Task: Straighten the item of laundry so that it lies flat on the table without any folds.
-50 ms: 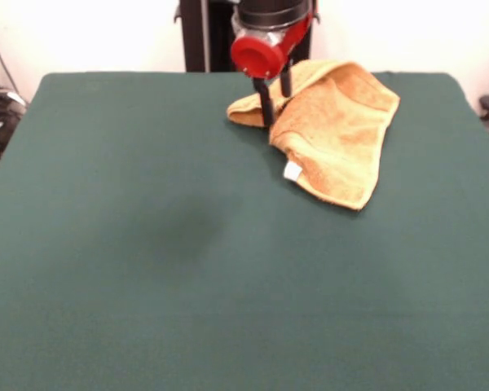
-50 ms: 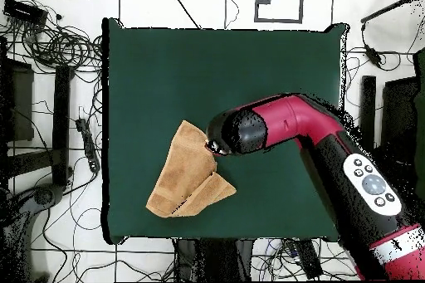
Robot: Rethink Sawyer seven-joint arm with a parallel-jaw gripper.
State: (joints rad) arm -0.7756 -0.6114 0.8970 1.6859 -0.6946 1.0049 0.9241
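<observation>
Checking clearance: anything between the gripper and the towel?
Nothing. In the front view the gripper has its fingers down over the towel edge, still clear of it. Overhead view agrees.

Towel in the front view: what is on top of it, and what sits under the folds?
The gripper reaches down at the towel by its left edge; nothing rests on it. A white tag shows. The table lies beneath; folded layers hide anything between them.

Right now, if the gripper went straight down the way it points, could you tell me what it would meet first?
Most likely the towel: the gripper points down at its folded edge, fingers apart. It is still above the towel, not touching it.
</observation>
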